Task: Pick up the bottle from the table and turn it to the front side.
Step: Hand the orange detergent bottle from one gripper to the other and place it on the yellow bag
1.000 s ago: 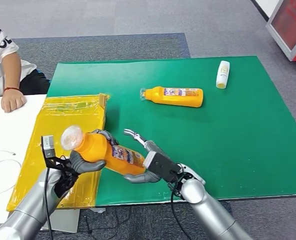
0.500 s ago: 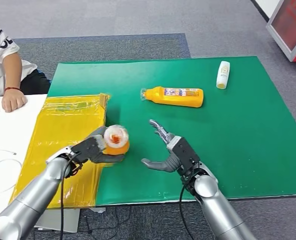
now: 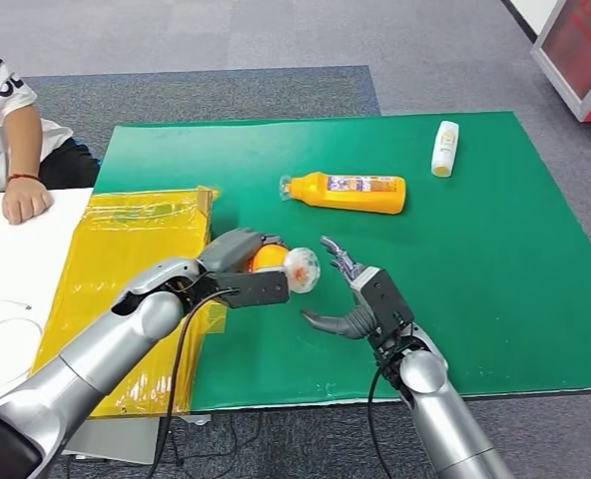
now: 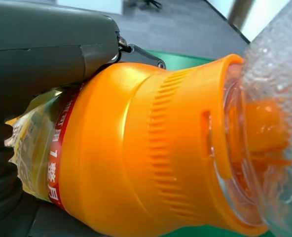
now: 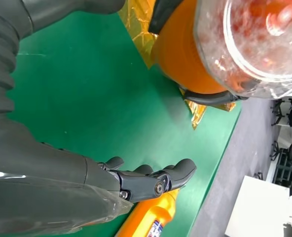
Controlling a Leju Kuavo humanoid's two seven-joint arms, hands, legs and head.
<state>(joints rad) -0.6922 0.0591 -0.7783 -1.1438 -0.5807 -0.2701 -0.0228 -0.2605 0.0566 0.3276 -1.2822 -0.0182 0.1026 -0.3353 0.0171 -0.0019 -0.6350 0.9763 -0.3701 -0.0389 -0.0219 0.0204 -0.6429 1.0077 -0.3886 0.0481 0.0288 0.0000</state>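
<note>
1. Green matting (image 3: 465, 279) covers the table in the head view. Above it the left hand (image 3: 240, 267) grips the orange bottle (image 3: 274, 261), clear cap pointing at the right hand (image 3: 364, 304), whose fingers are spread and empty. A second orange bottle (image 3: 348, 192) lies farther back.
2. Left wrist view: the bottle (image 4: 137, 153) sits in the grasp.
3. Right wrist view: fingers (image 5: 152, 180) apart, near the cap (image 5: 256, 44).

Lab or office test space: grey carpet floor (image 3: 202, 40), green-covered table (image 3: 503, 259), office chairs (image 5: 286, 148).
</note>
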